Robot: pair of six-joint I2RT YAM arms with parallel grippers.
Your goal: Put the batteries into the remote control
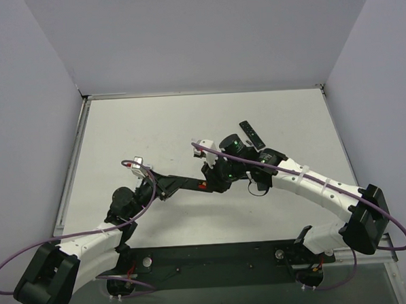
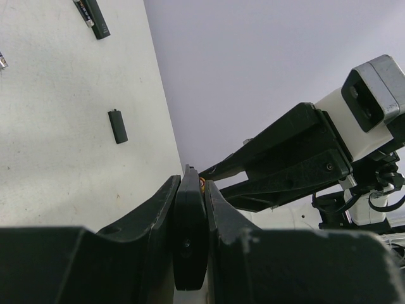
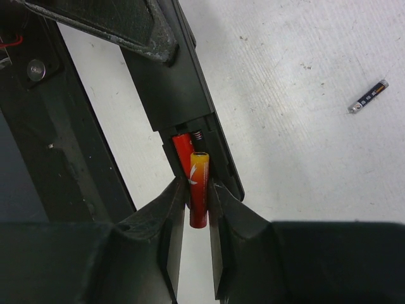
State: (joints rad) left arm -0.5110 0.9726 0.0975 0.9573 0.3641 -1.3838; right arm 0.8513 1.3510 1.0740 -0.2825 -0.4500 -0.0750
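we've got a flat white table with the left arm and the right arm meeting over the middle of it. the left gripper is clamped tight on a slim black plastic remote control, which we see edge-on between its fingers in the left wrist view. the remote's battery bay is open and faces the right wrist camera.

a second black remote lies flat on the table just beyond the grippers. a small black rectangular cover lies on its own on the table, well apart from that remote.

the right gripper is pinched shut on a red and yellow cylinder battery, with its top end at the right slot of the open bay, below the spring. we can't tell if it's touching the slot or just over it. a plain red battery sits in the left slot right beside it. a dark grey battery lies loose on the table, off to the side of the remote.
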